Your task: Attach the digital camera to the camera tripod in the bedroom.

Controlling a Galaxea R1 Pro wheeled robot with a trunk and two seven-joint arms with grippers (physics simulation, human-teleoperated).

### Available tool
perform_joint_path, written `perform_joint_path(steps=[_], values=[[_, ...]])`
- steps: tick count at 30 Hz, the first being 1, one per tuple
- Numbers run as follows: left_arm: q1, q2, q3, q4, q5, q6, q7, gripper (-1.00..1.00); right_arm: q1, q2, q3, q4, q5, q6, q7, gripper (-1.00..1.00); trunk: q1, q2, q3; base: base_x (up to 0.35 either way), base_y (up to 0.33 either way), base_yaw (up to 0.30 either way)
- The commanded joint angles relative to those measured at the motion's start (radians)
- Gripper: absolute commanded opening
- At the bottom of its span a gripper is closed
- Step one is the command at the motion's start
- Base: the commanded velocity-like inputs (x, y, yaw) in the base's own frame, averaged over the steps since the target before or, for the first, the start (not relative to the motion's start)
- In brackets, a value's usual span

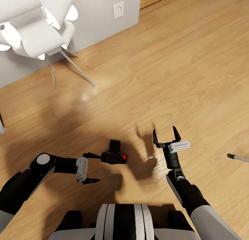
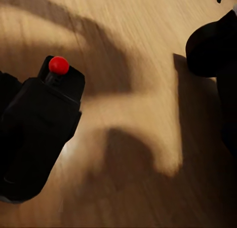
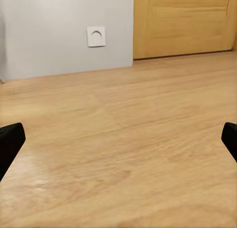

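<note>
Item: digital camera [image 1: 113, 154], at your 12 o'clock, low over the plank floor [image 1: 173, 70], against the upper finger of your left gripper [image 1: 90, 168]; whether the jaws pinch it, you cannot tell. Judged light, rigid, slick: take the body sides, spare the lens. Right gripper [image 1: 167, 134], 1 o'clock: jaws spread, empty. Floor lamp [image 1: 38, 28], 10 o'clock, far.

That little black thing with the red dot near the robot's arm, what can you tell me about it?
It is a small black boxy digital camera with a stubby lens part and a round red button, matt like plastic. In the head view it sits at the tip of the left claw, whose upper finger reaches its side while the lower finger stands apart; whether it is gripped or lifted off the light wood plank floor cannot be told. The open right claw stays clear of it.
</note>
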Motion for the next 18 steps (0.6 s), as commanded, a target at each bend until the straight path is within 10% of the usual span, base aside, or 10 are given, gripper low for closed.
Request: perform_joint_path(steps=[1,18], values=[[-0.001,0.001,-0.001,-0.005,0.0,0.019,-0.003,1.0,-0.001,-0.001,0.003,0.0,0.0,-0.002,-0.004,1.0,0.0,0.0,0.0,0.0,0.0,0.0],[-0.001,-0.002,-0.006,-0.065,-0.001,0.069,0.001,1.0,0.0,-0.001,0.004,0.0,0.0,-0.002,-0.007,1.0,0.0,0.0,0.0,0.0,0.0,0.0]])
